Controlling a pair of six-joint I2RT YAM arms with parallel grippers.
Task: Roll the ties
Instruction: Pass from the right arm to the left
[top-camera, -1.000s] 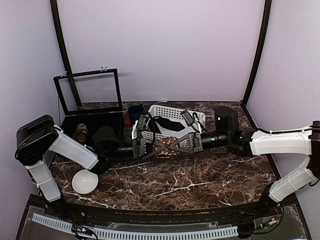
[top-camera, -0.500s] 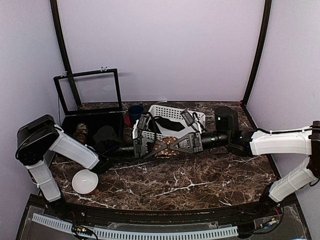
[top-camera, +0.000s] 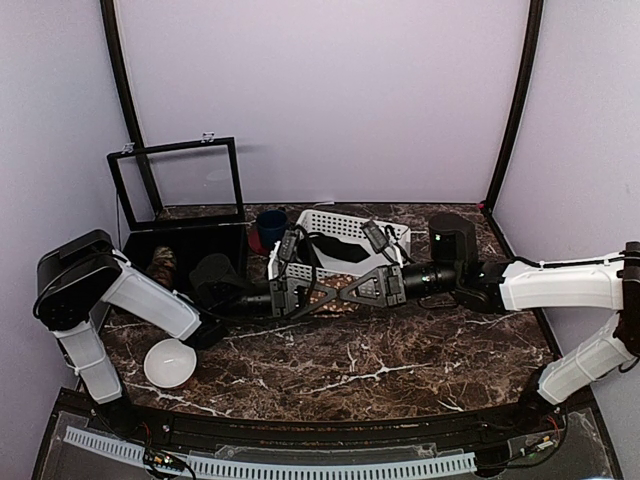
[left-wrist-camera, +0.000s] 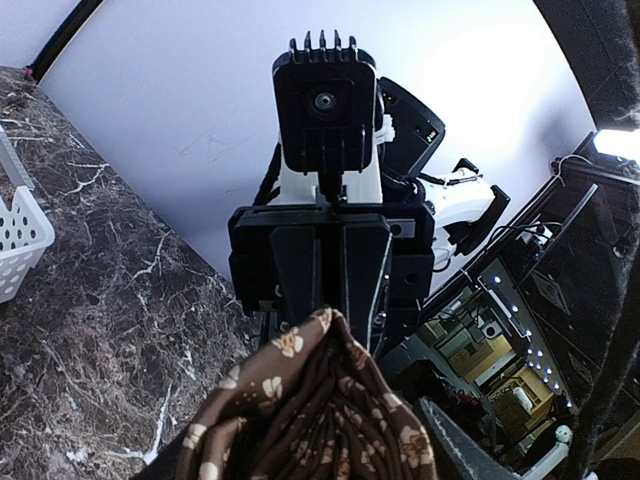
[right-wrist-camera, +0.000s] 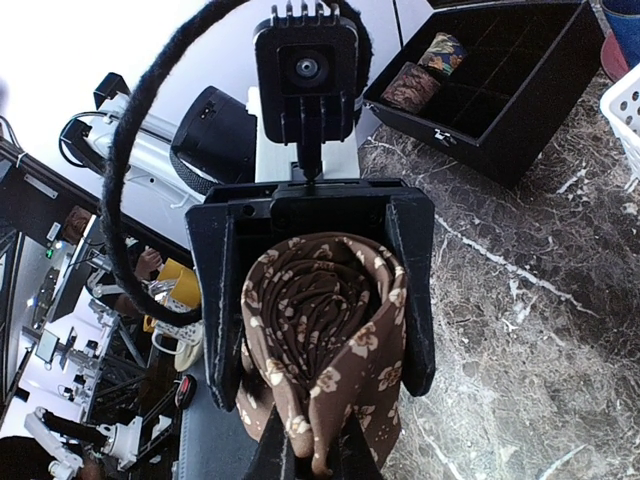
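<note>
Tie (right-wrist-camera: 320, 330), coiled, hangs well above the marble table (top-camera: 400, 350) between my claws. My left gripper (right-wrist-camera: 320, 372) is closing on the roll's sides and my right gripper (left-wrist-camera: 325, 316) pinches its tail. Behind stands a white basket (top-camera: 340, 218). Farther left, two rolled ties (right-wrist-camera: 410, 87) sit in a black divided box (right-wrist-camera: 500, 150).

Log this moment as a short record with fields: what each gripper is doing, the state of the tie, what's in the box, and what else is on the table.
left gripper: closing around the coil of the tie
right gripper: shut on the tie's loose end
tie: brown with a tan pattern, mostly rolled, held by the right gripper above the marble table
black divided box: lid open, two rolled ties inside
nearby: white basket, white bowl, blue cup
</note>
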